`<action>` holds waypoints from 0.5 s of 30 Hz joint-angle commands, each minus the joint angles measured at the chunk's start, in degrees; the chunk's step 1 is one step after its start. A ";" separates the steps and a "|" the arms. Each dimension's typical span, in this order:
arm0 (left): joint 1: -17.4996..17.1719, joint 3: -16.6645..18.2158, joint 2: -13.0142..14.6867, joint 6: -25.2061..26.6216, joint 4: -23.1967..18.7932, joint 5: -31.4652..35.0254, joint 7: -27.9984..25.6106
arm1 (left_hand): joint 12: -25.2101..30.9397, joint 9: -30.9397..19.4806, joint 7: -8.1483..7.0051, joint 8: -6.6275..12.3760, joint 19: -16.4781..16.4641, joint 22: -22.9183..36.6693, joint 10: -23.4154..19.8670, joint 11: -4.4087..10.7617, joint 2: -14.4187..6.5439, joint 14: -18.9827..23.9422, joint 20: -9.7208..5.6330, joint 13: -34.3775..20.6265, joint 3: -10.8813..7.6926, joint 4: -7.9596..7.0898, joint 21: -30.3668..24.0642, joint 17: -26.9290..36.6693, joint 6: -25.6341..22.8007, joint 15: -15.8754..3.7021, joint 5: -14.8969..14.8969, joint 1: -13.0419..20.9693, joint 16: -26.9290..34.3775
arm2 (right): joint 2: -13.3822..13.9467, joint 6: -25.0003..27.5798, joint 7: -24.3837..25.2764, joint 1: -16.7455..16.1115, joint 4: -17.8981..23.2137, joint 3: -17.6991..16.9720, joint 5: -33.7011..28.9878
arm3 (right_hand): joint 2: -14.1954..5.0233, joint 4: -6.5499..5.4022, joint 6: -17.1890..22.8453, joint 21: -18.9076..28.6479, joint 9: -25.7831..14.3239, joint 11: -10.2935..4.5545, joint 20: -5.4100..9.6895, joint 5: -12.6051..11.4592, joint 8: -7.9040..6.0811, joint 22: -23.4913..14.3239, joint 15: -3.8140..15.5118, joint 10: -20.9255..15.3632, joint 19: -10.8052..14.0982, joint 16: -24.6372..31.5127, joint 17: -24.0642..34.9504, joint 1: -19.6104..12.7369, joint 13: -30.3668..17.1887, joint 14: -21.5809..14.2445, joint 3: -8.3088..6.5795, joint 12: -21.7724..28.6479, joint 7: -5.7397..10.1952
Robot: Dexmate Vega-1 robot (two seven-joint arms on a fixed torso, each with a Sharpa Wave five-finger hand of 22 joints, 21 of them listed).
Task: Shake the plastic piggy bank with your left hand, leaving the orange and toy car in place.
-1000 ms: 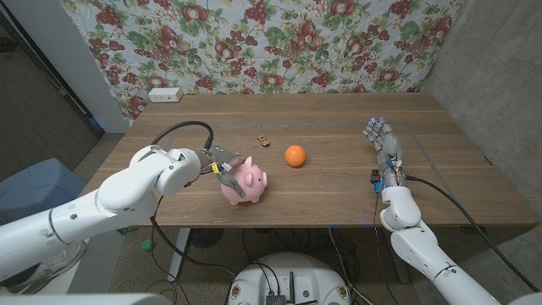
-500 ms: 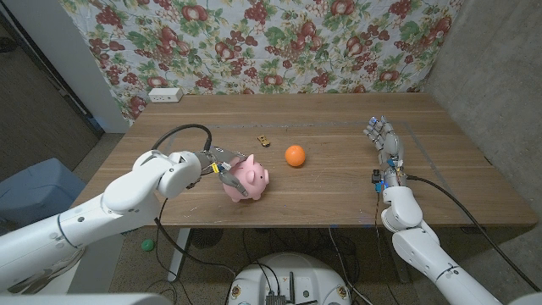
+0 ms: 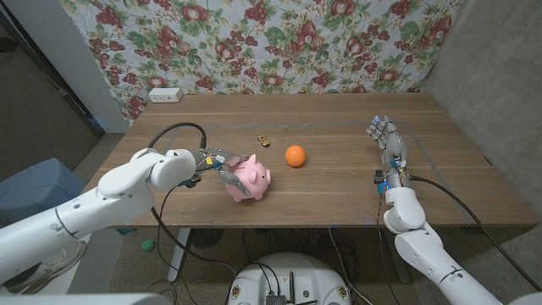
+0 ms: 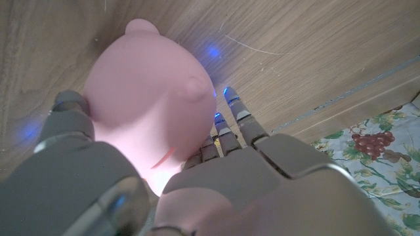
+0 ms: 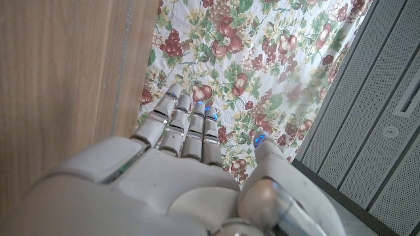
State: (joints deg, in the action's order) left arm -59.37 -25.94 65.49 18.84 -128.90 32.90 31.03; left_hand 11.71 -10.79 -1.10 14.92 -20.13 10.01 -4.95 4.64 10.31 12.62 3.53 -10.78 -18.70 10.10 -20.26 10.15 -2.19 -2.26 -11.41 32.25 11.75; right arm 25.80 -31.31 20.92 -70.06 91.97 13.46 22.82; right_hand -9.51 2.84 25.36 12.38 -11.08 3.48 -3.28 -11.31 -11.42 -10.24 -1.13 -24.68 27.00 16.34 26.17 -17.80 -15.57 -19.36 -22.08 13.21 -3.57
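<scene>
A pink plastic piggy bank is near the table's front edge, left of centre, and my left hand is open around it from its left side. In the left wrist view the pig is between my open thumb and fingers just over the wood. An orange lies a little to the pig's right and farther back. A small toy car sits behind the pig. My right hand hovers above the table's right side, fingers apart and holding nothing.
A white power strip lies at the table's back left corner. A fruit-patterned cloth hangs behind the table. A grey wall stands to the right.
The left hand has shifted the pig slightly back and to the right over the table. The right hand moved a little to the right. Orange and toy car stayed put.
</scene>
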 commanded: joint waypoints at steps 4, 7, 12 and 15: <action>-0.03 -3.79 1.02 1.25 -0.22 2.77 -7.07 | 0.62 -0.33 -1.12 1.21 -6.71 0.30 -3.32 0.67 -5.54 6.51 -1.11 -0.40 -2.30 0.06 -1.07 0.19 -4.81 -4.67 0.81 10.33 1.08 | -0.25 -1.16 0.11 -1.39 0.48 -1.04 -0.06 | 0.07 0.11 0.35 0.34 -0.05 0.00 -0.07 0.01 -0.19 -0.28 -0.04 -0.40 0.66 0.38 0.37 0.33 -0.34 -0.56 -0.52 0.14 0.17; -0.45 -5.25 0.83 2.45 -0.69 7.69 -8.59 | 0.90 -0.44 -0.54 1.43 -8.83 0.43 -4.92 0.65 -7.13 8.57 -1.68 -0.51 -3.08 -0.06 -1.46 0.34 -5.41 -5.30 1.07 12.72 1.37 | -0.24 -1.27 0.11 -1.49 0.48 -1.11 -0.34 | 0.05 0.13 0.37 0.36 -0.05 0.00 -0.08 0.01 -0.20 -0.28 -0.14 -0.59 0.74 0.39 0.36 0.37 -0.33 -0.61 -0.55 0.20 0.17; -2.67 -7.26 0.05 3.64 -0.37 18.08 -14.81 | 2.79 -0.86 -0.77 3.99 -15.51 1.04 -12.82 2.18 -10.15 18.09 -5.96 -1.14 -4.22 0.24 -3.75 1.29 -10.91 -9.61 0.67 19.60 4.27 | -0.45 -1.43 0.35 -1.84 0.69 -1.35 -0.40 | 0.00 0.13 0.44 0.35 -0.06 -0.06 -0.10 0.01 -0.22 -0.29 -0.17 -0.66 0.74 0.47 0.41 0.44 -0.36 -0.81 -0.60 0.21 0.23; -3.71 -7.71 -1.06 3.91 0.84 21.93 -17.90 | 4.08 -1.17 -1.06 6.04 -19.09 1.53 -17.25 2.77 -11.96 23.01 -8.52 -1.91 -4.53 0.42 -5.73 2.46 -14.54 -10.94 0.34 23.65 6.44 | -0.54 -1.58 0.49 -2.04 0.68 -1.47 -0.60 | -0.03 0.13 0.46 0.33 -0.06 -0.01 -0.07 0.01 -0.22 -0.29 -0.18 -0.67 0.73 0.52 0.44 0.48 -0.38 -0.91 -0.63 0.20 0.21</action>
State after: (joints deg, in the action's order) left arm -60.13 -30.36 66.07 20.35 -129.22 39.51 22.81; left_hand 14.71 -11.61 -0.23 19.50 -36.83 11.07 -18.17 6.35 15.45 31.91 -3.06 -12.06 -21.32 10.46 -24.64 11.72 -9.12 -2.63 -10.34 37.33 16.45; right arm 25.59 -32.35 21.10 -71.38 92.43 12.49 22.58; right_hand -9.51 3.16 25.36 12.38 -11.07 3.48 -3.48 -11.31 -11.42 -10.24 -1.34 -24.67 27.63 16.57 26.45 -17.80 -15.85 -19.57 -22.40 13.21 -3.57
